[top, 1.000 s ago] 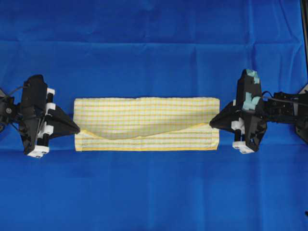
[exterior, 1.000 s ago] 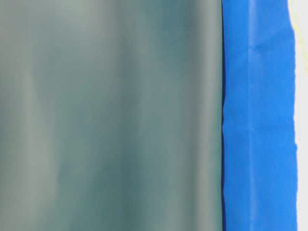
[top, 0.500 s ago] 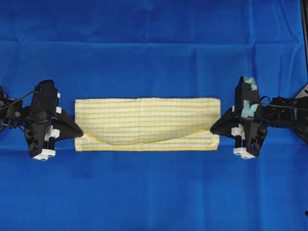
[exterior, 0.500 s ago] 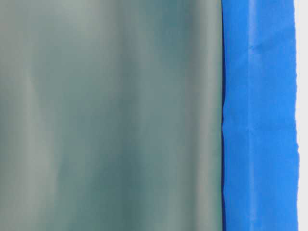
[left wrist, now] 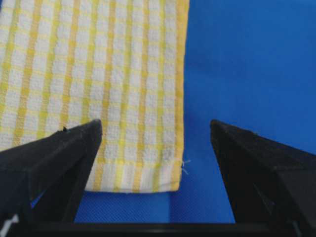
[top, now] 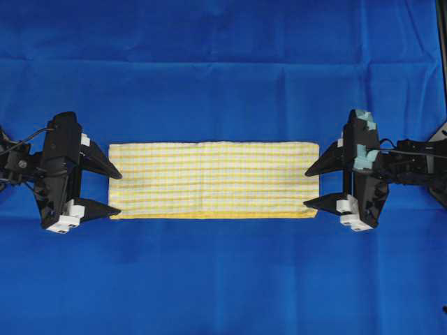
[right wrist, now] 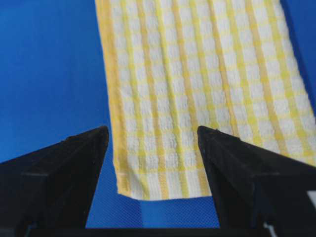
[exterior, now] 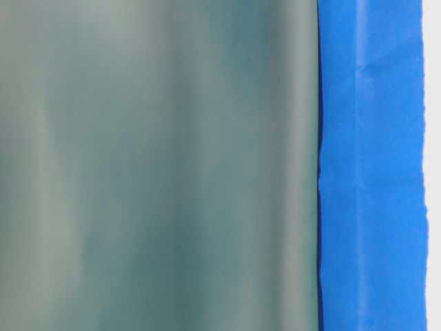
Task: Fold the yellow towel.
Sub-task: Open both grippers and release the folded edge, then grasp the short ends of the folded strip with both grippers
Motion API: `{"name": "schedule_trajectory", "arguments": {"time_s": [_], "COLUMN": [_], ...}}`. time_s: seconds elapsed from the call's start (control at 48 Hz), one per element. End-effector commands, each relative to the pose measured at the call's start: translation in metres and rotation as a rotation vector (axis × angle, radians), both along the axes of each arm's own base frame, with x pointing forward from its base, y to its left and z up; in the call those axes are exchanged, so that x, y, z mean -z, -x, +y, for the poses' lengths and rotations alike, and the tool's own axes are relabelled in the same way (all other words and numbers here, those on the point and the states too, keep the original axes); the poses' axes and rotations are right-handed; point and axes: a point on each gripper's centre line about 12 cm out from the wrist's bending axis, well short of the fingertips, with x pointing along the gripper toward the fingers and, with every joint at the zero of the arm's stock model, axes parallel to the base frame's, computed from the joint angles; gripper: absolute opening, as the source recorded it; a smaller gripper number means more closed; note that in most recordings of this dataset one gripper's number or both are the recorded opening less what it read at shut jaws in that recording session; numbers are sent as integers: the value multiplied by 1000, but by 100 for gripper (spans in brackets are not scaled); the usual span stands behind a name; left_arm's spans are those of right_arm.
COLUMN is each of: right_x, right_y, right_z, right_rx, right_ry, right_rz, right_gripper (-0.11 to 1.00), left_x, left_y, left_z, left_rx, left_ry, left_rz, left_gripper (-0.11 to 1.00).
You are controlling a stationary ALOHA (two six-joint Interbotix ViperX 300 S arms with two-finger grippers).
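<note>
The yellow towel (top: 213, 180) lies flat on the blue cloth (top: 223, 70) that covers the worktop, in the middle of the overhead view. It forms a long, narrow band whose long axis runs from left to right, one short end toward each arm. It appears doubled over: a solid yellow hem runs along its near long edge, and the top surface is smooth and even. The weave is fine yellow-and-white check with a raised, waffled texture, plain in both wrist views.

The left tool (top: 115, 190) stands wide apart at the towel's left end, its two black tips spanning that short edge and gripping nothing. The right tool (top: 311, 187) likewise stands spread wide at the right end, its tips by the edge, holding nothing.
</note>
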Motion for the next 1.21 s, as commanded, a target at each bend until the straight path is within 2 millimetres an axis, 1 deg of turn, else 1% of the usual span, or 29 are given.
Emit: {"name": "schedule_trajectory", "arguments": {"time_s": [0.0, 0.104, 0.208, 0.25, 0.354, 0.438, 0.646, 0.771, 0.938, 1.105, 1.188], "right_x": [-6, -6, -4, -1, 7, 14, 30, 39, 41, 42, 42], "right_y": [-2, -3, -3, -2, 0, 0, -5, -6, -6, -5, -5], "right_z": [-8, -22, -36, -45, -60, -66, -66, -70, -73, -78, -83], "right_rx": [28, 63, 94, 119, 161, 176, 156, 171, 185, 205, 221], "right_ry": [3, 23, 47, 54, 57, 52, 41, 39, 42, 39, 37], "right_rz": [-24, -22, -6, 9, 59, 101, 186, 215, 219, 220, 220], "right_gripper": [73, 73, 73, 73, 73, 73, 73, 73, 73, 73, 72], "left_x": [-11, -10, -8, -6, -1, 10, 29, 39, 52, 53, 53], "left_y": [-4, -5, -8, -9, -10, -9, -15, -17, -13, -11, -11], "left_z": [5, 23, 41, 48, 63, 73, 75, 80, 86, 89, 89], "left_rx": [-20, -77, -125, -137, -160, -175, -168, -178, -199, -208, -208], "left_ry": [1, -18, -54, -73, -117, -138, -144, -143, -136, -132, -132], "left_rz": [-40, -33, -14, -4, 32, 78, 158, 205, 272, 290, 290], "left_gripper": [84, 80, 80, 80, 80, 79, 78, 78, 78, 75, 70]}}
